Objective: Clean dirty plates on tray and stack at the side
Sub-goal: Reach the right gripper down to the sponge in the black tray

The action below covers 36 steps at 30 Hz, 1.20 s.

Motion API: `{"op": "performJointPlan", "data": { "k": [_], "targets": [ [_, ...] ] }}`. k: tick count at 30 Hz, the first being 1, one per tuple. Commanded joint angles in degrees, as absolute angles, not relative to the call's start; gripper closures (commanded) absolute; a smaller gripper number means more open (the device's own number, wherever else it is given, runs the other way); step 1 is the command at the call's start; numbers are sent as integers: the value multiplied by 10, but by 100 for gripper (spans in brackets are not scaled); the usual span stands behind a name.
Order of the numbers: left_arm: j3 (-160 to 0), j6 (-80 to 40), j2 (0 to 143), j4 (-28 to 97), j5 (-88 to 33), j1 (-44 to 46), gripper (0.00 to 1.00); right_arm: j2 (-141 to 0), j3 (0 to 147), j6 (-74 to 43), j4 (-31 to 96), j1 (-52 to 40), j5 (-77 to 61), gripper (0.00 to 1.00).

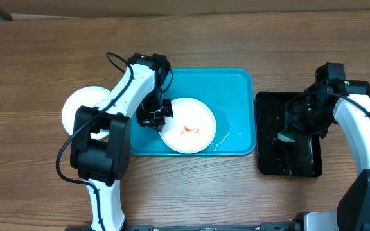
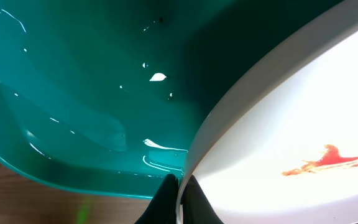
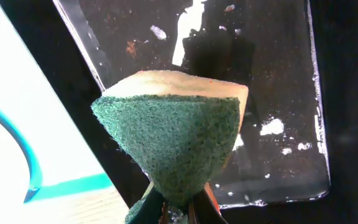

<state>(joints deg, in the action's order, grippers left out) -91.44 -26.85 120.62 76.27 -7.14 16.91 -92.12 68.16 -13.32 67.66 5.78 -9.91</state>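
Turquoise tray [image 1: 233, 83]: plastic, wet, mid-table, with one plate lying in its near left part.
Smeared plate [image 1: 198, 114]: white and round, flat in the tray. An orange-red smear [image 1: 189, 130] sits near its centre, so the wipe is not yet done.
Left gripper [image 1: 154, 115]: at the plate's left rim. The wrist view shows its dark fingers pressed together on that edge, so it appears clamped on the rim.
Right gripper [image 3: 178, 208]: over the black tray [image 1: 268, 160] on the right, pinching a sponge [image 3: 173, 143] by its lower end. The green scouring face is toward the camera, with pale foam behind it.
Second plate [image 1: 76, 109]: white, on the table [image 1: 44, 51] left of the turquoise tray and partly under the left arm. I cannot tell whether it is clean.
Key relation: the smear lies left of the sponge, past the turquoise tray's right rim. The plate is round and has no long axis. Its left side is taken, while its right side is open to the sponge arm.
Overhead only: both arms, both trays and both plates, and the path between sponge and smear.
Left wrist only: the rim pinch and water beads on the tray floor.
Right wrist only: the sponge's two faces and pale flecks on the black tray.
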Motion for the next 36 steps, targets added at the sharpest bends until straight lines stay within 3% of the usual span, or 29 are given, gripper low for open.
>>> {"op": "performJointPlan", "data": {
  "k": [1, 10, 25, 36],
  "targets": [
    [-912, -263, 1197, 762, -73, 173, 96, -916, 690, -126, 671, 55, -103, 96],
    [-912, -263, 1197, 762, -73, 173, 96, -917, 654, -124, 554, 55, -103, 96],
    [-912, -263, 1197, 764, -73, 173, 96, -967, 453, -124, 229, 55, -75, 96],
    [-912, -263, 1197, 764, -73, 173, 96, -956, 475, -150, 248, 55, -115, 96]
  ]
}}
